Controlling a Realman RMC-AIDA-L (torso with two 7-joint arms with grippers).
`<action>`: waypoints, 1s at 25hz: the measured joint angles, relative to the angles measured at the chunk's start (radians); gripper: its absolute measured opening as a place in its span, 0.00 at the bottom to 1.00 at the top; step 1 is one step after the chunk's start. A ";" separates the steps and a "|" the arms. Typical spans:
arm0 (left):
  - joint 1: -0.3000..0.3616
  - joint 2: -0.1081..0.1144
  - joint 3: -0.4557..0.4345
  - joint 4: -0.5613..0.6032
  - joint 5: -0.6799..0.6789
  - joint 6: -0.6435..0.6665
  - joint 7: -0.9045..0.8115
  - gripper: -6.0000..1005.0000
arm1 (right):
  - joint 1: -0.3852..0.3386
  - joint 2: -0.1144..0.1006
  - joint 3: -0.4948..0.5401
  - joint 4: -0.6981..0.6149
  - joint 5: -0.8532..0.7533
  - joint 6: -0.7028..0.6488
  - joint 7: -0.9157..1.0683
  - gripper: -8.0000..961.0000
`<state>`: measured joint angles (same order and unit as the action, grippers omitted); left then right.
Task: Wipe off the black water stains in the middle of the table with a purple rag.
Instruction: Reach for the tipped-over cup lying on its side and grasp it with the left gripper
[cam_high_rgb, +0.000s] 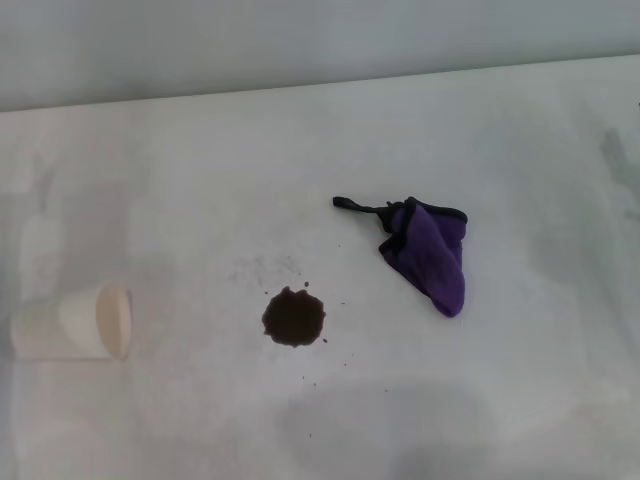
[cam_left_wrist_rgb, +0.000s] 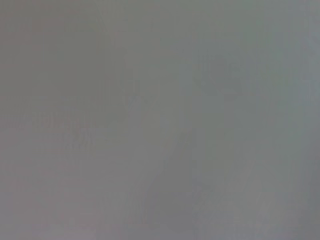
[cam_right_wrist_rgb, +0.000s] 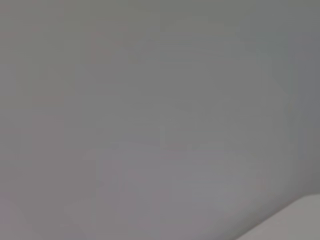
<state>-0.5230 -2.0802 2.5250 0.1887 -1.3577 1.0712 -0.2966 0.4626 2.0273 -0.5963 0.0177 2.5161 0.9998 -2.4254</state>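
Stains: we see the black water stains (cam_high_rgb: 294, 317) on the surface (cam_high_rgb: 500, 120).
Rag: the purple rag (cam_high_rgb: 428, 254) lies crumpled nearby, apart.
Claws: we see neither, so their state is unknown to us.

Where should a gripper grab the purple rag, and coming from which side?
Best bet: pinch the bunched upper fold of the purple rag from straight above. It lies crumpled on the table, thickest near the black-trimmed edge where the loop tail starts, so fingers can get under cloth there. It sits to the right of the black stain, so the right arm looks closer. Neither gripper is in view.
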 joint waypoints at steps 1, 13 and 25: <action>0.003 0.000 0.000 0.000 0.002 0.000 0.000 0.87 | 0.000 0.000 0.000 0.008 -0.008 0.003 0.001 0.90; 0.009 0.001 0.000 -0.006 0.005 0.012 -0.088 0.87 | 0.017 0.001 -0.010 0.021 -0.122 0.087 -0.380 0.90; 0.008 0.001 -0.006 -0.008 -0.002 -0.001 -0.081 0.87 | 0.044 -0.003 -0.002 -0.008 -0.114 -0.012 -0.412 0.90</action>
<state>-0.5146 -2.0790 2.5186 0.1807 -1.3597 1.0699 -0.3780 0.5068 2.0239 -0.5986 0.0094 2.4022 0.9874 -2.8372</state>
